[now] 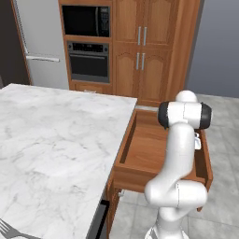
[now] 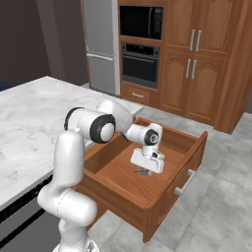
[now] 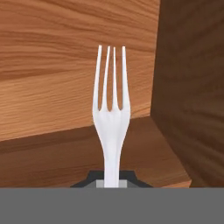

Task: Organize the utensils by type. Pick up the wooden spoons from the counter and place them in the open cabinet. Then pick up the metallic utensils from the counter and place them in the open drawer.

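My gripper [image 2: 142, 171] hangs low inside the open drawer [image 2: 173, 188], shut on the handle of a grey metal fork [image 3: 110, 116]. In the hand view the fork's four tines point away from the fingertips [image 3: 127, 178], over the drawer's wooden bottom. From the left base view the drawer [image 1: 148, 156] stands pulled out beside the white marble counter [image 1: 56, 140], with my arm in front of the hand. A second grey metal utensil with tines [image 1: 9, 229] lies at the counter's near left edge. The wooden spoons and the open cabinet are out of view.
Tall wooden cabinets with paired slim handles [image 1: 141, 60] stand behind the drawer, with a wall oven [image 1: 88, 61] and microwave [image 1: 86, 21] beside them and a fridge [image 1: 39, 44] further left. Grey tiled floor [image 2: 216, 197] lies to the drawer's right.
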{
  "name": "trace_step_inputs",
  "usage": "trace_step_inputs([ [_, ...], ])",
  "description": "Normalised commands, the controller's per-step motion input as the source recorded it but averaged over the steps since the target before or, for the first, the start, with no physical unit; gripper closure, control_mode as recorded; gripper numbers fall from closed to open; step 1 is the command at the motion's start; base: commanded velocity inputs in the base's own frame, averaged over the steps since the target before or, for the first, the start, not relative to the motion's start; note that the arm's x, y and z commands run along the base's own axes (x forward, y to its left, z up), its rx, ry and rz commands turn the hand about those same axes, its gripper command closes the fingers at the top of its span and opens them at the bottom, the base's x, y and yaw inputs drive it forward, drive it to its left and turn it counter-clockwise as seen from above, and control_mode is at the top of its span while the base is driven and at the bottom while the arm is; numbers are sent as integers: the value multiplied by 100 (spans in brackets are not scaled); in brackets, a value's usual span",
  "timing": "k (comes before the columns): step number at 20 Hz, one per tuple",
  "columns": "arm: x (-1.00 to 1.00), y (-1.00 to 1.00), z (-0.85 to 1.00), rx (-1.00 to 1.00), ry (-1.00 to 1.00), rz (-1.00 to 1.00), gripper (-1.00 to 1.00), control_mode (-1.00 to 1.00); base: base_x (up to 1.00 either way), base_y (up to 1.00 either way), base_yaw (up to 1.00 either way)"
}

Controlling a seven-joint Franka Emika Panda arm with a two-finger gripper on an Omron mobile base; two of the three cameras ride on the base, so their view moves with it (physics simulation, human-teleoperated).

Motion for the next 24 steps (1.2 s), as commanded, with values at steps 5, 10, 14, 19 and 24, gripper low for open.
trace_step_inputs([
  [5, 34, 12, 8, 0, -17, 0, 100, -100, 0, 0, 0],
  [10, 63, 2, 0, 0, -19, -1, 100, -100, 0, 0, 0],
  [14, 66, 0, 0, 0, -14, -1, 100, -100, 0, 0, 0],
  [19, 66, 0, -13, -1, -2, 0, 100, -100, 0, 0, 0],
  [24, 49, 0, -34, -4, -3, 0, 100, -100, 0, 0, 0],
])
